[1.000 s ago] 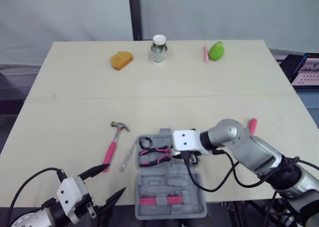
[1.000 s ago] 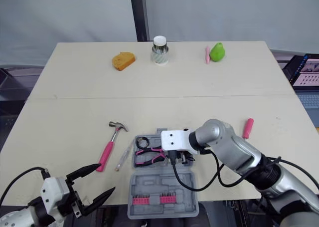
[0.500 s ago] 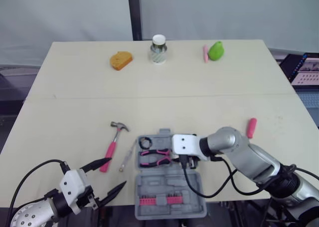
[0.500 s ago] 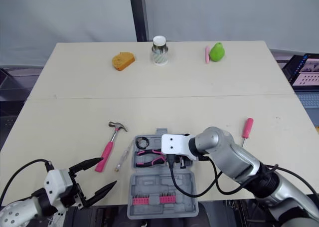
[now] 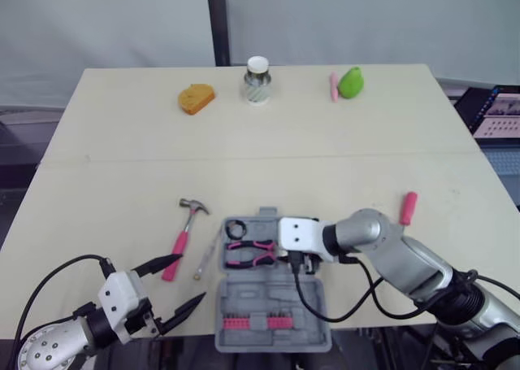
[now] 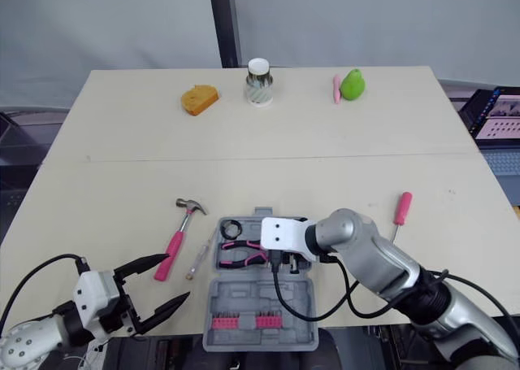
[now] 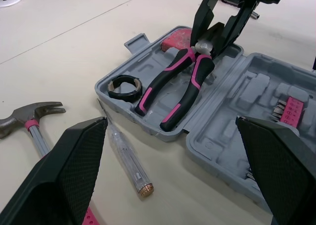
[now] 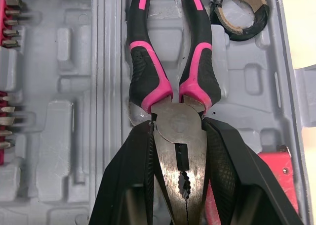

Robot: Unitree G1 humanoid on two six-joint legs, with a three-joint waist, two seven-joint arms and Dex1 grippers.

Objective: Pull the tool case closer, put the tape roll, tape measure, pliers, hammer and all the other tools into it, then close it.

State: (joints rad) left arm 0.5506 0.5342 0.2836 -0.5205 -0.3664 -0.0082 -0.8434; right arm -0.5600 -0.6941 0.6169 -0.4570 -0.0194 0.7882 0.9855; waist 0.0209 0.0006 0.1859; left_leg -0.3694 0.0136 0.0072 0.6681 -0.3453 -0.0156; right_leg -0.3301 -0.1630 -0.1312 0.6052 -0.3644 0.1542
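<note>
head stereo looks down on table (image 5: 122, 183); wrist cams close, sharing tool case (image 7: 256, 94)

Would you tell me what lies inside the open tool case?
The tool case holds the pliers, the tape roll by their handles and pink bits in the other half. The right gripper partly covers what looks like the red tape measure.

In the tool case (image 5: 276, 305), pliers (image 5: 250, 254) and tape roll (image 5: 236, 229); hammer (image 5: 184, 230) left of it, screwdriver (image 5: 407, 208) well to its right
</note>
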